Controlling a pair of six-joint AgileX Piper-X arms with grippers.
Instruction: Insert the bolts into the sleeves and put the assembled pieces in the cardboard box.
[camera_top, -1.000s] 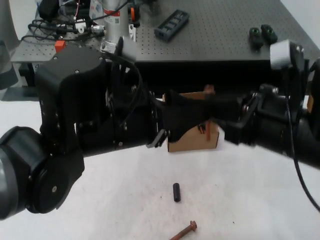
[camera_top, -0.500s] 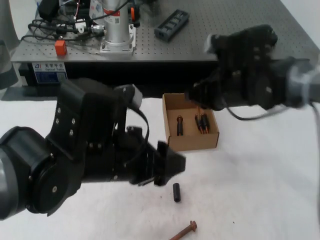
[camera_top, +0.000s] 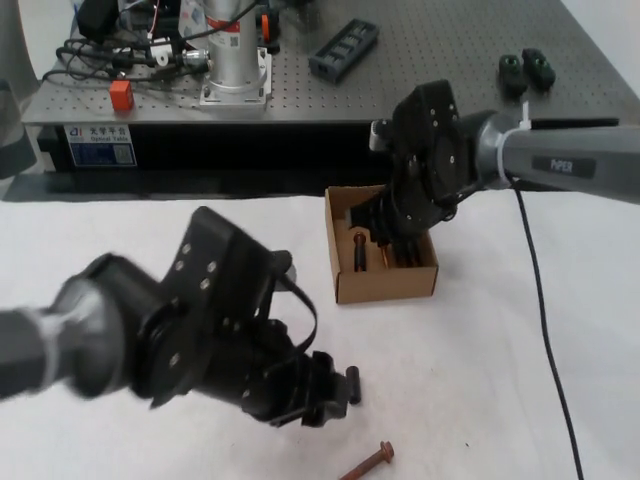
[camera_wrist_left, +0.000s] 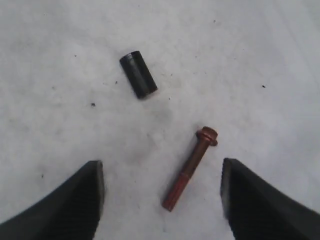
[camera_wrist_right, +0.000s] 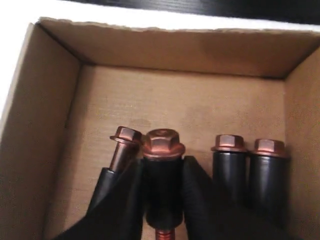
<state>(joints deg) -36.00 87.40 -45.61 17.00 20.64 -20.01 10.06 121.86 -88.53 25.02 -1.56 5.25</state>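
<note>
My right gripper (camera_wrist_right: 164, 170) is down inside the cardboard box (camera_wrist_right: 180, 55), shut on an assembled piece (camera_wrist_right: 162, 145), a copper bolt in a black sleeve. Three more assembled pieces stand in the box, one leaning beside it (camera_wrist_right: 120, 150) and two on the other side (camera_wrist_right: 230, 165). My left gripper (camera_wrist_left: 161, 167) hangs open above the white cloth. A loose copper bolt (camera_wrist_left: 191, 167) lies between its fingers (camera_wrist_left: 75, 205), with a loose black sleeve (camera_wrist_left: 138, 74) a little beyond. In the high view the left arm (camera_top: 200, 330) is low at the front, touching or covering part of the sleeve (camera_top: 353, 378).
The box (camera_top: 385, 282) sits mid-bench on the white cloth, with the right arm (camera_top: 430, 160) over it. Behind it is a perforated metal board (camera_top: 450, 50) with a black tray (camera_top: 343, 48), cables and fixtures. The loose bolt (camera_top: 367, 462) lies near the front edge.
The two arms, joined in front of the box a second ago, have parted. The right one carried the assembled piece into the box; the left one dropped forward over the loose sleeve and bolt.
</note>
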